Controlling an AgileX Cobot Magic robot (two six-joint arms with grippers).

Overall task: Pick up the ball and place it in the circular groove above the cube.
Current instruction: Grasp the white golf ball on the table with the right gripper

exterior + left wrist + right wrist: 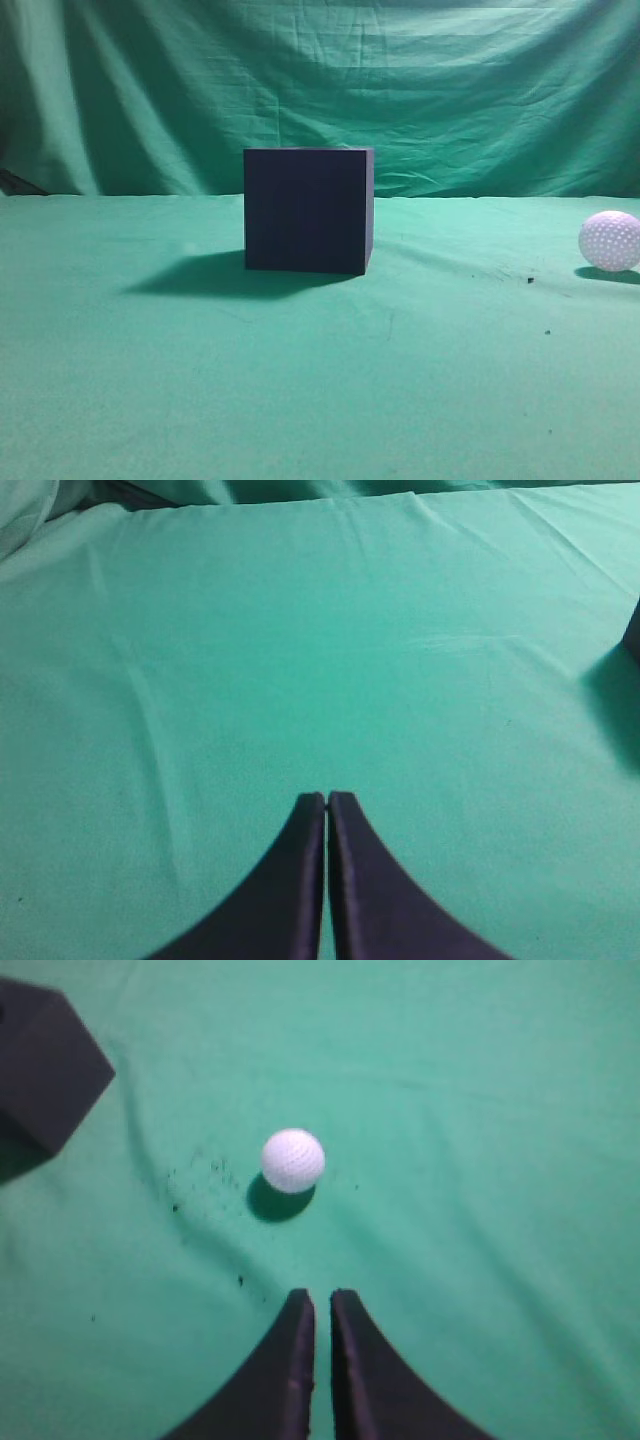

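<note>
Green cloth (300,380) covers the table and hangs wrinkled as a backdrop (400,80) behind it. Dark cube (307,210) sits on the cloth around mid-frame in the exterior view, shadow falling to its left. White dimpled ball (609,241) rests on the cloth far right of that view, well apart from the cube, not on top of it. Neither arm shows in the exterior view. Left gripper (327,800) hovers over bare cloth, fingers pressed together, nothing held; a dark edge of the cube (633,630) shows at the right border. Right gripper (321,1298) has its fingers nearly together with a thin gap, holding nothing, the ball (293,1160) ahead of the tips and not touching; cube corner (45,1060) at upper left. Small dark specks (200,1175) lie on the cloth by the ball.
</note>
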